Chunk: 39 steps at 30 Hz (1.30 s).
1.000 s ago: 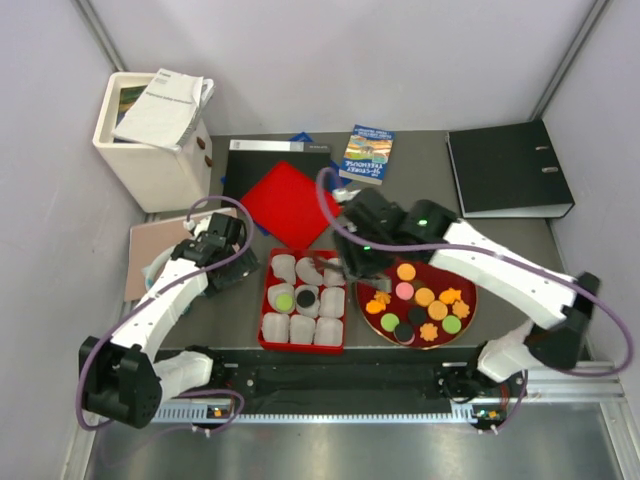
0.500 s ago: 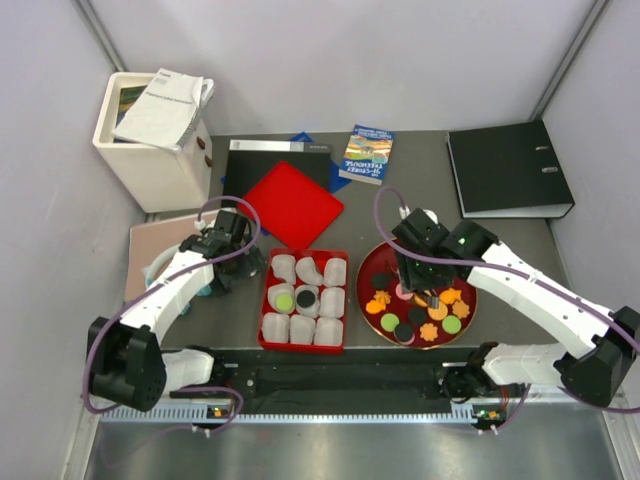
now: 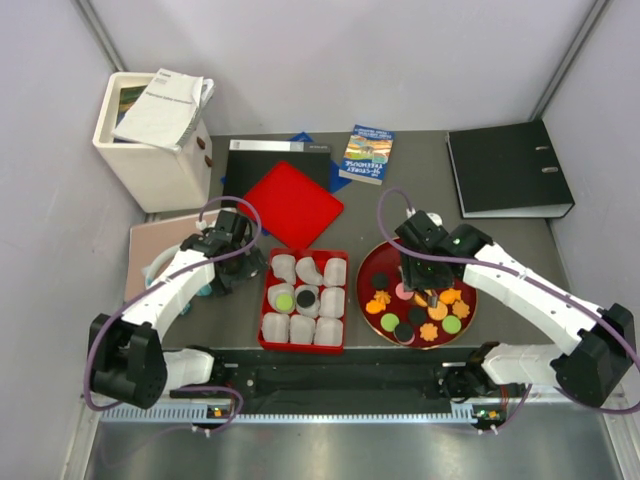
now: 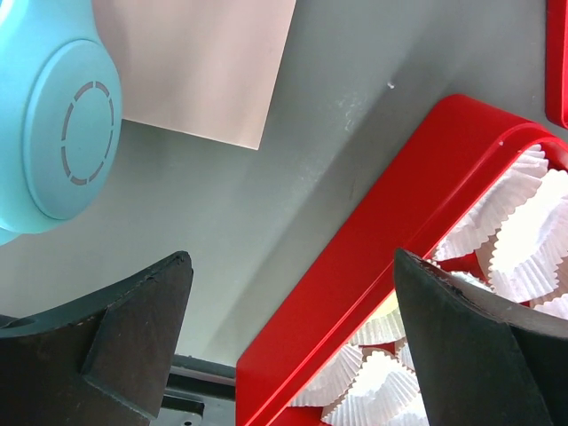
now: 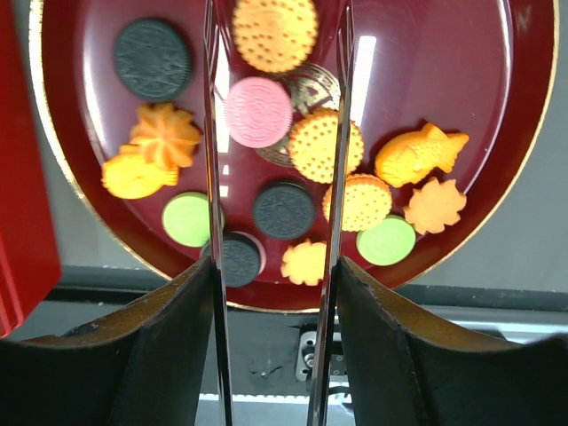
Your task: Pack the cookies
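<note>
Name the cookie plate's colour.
The plate is dark red, gold-rimmed; right wrist view shows it best.

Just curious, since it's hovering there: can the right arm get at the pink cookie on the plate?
Probably yes. The right gripper hangs over the dark red plate, fingers apart, the pink cookie showing between them and uncovered; a round orange cookie crowds its side.

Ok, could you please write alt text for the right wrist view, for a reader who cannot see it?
The right arm's two fingers stand apart over a dark red plate of cookies, with a pink cookie in the gap between them. Black, green and orange cookies lie around it, some flower-shaped and one fish-shaped.
</note>
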Each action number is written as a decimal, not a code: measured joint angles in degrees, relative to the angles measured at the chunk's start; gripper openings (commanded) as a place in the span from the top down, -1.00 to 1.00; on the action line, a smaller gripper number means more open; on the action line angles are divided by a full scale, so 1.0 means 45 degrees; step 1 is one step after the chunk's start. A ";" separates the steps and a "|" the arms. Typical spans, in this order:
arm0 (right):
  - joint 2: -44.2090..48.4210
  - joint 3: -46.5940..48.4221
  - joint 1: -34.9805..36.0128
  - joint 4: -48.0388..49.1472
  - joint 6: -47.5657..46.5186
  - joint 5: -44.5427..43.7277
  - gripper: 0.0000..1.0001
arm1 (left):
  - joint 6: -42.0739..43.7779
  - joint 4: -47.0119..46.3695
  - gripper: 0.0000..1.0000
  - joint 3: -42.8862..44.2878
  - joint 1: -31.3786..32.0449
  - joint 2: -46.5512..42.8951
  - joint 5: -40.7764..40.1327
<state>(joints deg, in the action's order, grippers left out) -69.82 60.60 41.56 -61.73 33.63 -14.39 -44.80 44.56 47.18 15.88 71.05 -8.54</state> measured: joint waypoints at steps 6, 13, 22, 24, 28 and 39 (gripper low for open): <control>0.0010 -0.0510 -0.0369 0.0185 -0.0019 0.0029 -0.05 | 0.0005 -0.0049 -0.98 0.0000 0.0000 0.0223 0.0044; 0.0097 -0.0923 -0.0418 0.0529 -0.0024 0.0491 0.10 | 0.0005 -0.0117 -0.98 0.0000 0.0000 0.0277 0.0044; 0.0442 -0.1039 -0.0437 0.0491 0.0000 0.0777 0.21 | 0.0005 -0.0136 -0.98 0.0000 0.0000 0.0277 0.0049; 0.0539 -0.0937 -0.0437 0.0369 0.0000 0.0782 0.22 | 0.0005 -0.0136 -0.98 0.0000 0.0000 0.0277 0.0049; 0.0554 0.0141 -0.0437 -0.0175 -0.0024 0.0792 0.23 | 0.0005 -0.0136 -0.98 0.0000 0.0000 0.0277 0.0053; 0.0223 0.3954 0.1195 -0.0903 0.0010 0.0743 0.24 | 0.0000 -0.0136 -0.98 0.0000 0.0000 0.0277 0.0058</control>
<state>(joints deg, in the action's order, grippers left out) -68.82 78.39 46.94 -65.80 33.67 -11.05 -44.80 43.94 47.18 15.88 72.29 -8.27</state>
